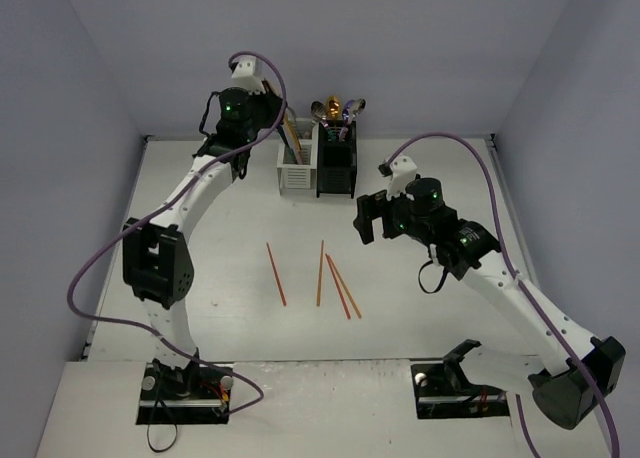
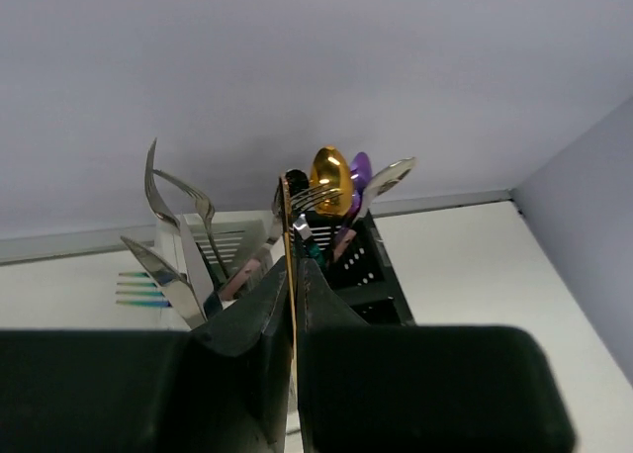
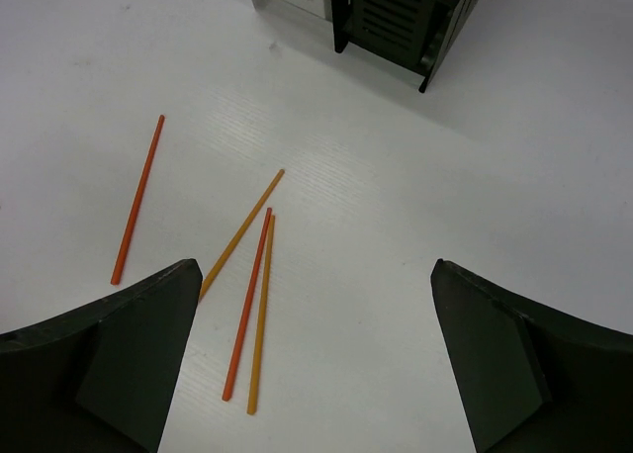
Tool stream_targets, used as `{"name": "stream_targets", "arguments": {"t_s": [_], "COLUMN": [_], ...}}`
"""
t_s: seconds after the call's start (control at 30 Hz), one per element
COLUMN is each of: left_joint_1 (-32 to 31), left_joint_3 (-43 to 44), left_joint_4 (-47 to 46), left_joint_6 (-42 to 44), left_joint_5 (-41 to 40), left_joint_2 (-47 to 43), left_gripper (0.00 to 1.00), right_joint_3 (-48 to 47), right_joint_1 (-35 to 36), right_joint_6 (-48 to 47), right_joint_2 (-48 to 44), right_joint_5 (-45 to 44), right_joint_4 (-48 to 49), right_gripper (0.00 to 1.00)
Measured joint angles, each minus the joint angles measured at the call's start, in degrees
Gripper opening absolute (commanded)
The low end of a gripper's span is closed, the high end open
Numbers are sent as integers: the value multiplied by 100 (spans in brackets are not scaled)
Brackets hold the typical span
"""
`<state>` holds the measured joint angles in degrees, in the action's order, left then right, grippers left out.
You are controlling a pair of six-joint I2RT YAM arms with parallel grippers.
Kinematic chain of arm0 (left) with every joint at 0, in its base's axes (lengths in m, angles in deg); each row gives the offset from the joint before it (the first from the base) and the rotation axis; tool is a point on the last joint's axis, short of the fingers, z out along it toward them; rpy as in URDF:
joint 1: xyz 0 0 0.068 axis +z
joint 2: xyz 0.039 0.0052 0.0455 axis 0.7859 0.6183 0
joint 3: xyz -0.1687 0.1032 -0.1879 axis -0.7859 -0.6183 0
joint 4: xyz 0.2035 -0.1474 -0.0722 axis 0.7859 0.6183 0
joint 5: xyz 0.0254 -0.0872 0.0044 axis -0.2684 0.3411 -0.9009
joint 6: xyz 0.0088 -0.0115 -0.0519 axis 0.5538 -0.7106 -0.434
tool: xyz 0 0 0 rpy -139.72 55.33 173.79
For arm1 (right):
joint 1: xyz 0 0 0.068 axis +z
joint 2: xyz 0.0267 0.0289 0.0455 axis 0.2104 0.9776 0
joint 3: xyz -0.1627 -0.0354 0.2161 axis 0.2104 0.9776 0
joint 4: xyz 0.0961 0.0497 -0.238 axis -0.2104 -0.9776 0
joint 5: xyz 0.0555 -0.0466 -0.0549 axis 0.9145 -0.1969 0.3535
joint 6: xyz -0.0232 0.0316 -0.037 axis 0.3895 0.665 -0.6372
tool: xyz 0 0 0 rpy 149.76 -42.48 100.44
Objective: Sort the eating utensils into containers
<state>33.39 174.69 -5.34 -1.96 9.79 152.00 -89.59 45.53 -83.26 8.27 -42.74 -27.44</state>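
Note:
The white caddy (image 1: 296,168) and black caddy (image 1: 337,163) stand joined at the back of the table. My left gripper (image 1: 282,118) hovers above the white caddy (image 2: 223,240), shut on a thin orange chopstick (image 2: 287,216) that points down toward it. Silver forks and a knife (image 2: 158,191) stand in the white caddy. A gold spoon (image 2: 329,171), a purple spoon (image 2: 359,171) and others stand in the black caddy (image 2: 371,265). Several orange-red chopsticks (image 1: 320,273) lie mid-table. My right gripper (image 1: 365,218) is open and empty above them (image 3: 246,305).
The chopsticks lie as one apart on the left (image 3: 136,201) and three close together (image 3: 242,233). The caddy bases (image 3: 406,13) show at the top of the right wrist view. Grey walls enclose the table on three sides.

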Motion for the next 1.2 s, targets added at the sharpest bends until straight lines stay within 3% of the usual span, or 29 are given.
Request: {"name": "stream_targets", "arguments": {"t_s": [0.37, 0.67, 0.77, 0.93, 1.07, 1.2], "left_joint_1": [11, 11, 11, -13, -191, -791], "left_joint_3": [255, -114, -495, -1288, -1685, -1738], "left_joint_4": [-78, -457, -485, -203, 547, 1605], "left_joint_6": [327, 387, 441, 470, 431, 173], "left_joint_5": [-3, -44, -195, -675, -1367, -2089], "left_joint_2": [1224, 1162, 937, 79, -984, -1742], "left_gripper": [0, 55, 62, 63, 64, 64], "right_joint_3": [385, 442, 442, 476, 518, 521], "right_joint_1": [-4, -4, -4, -5, -17, -45], "right_joint_6": [231, 303, 332, 390, 492, 596], "right_joint_2": [0, 0, -1, -37, -178, -287], "right_joint_5": [20, 26, 25, -24, -161, -415], "right_joint_4": [-32, -50, -57, -95, -195, -302], "right_gripper": [100, 100, 100, 100, 100, 100]}}
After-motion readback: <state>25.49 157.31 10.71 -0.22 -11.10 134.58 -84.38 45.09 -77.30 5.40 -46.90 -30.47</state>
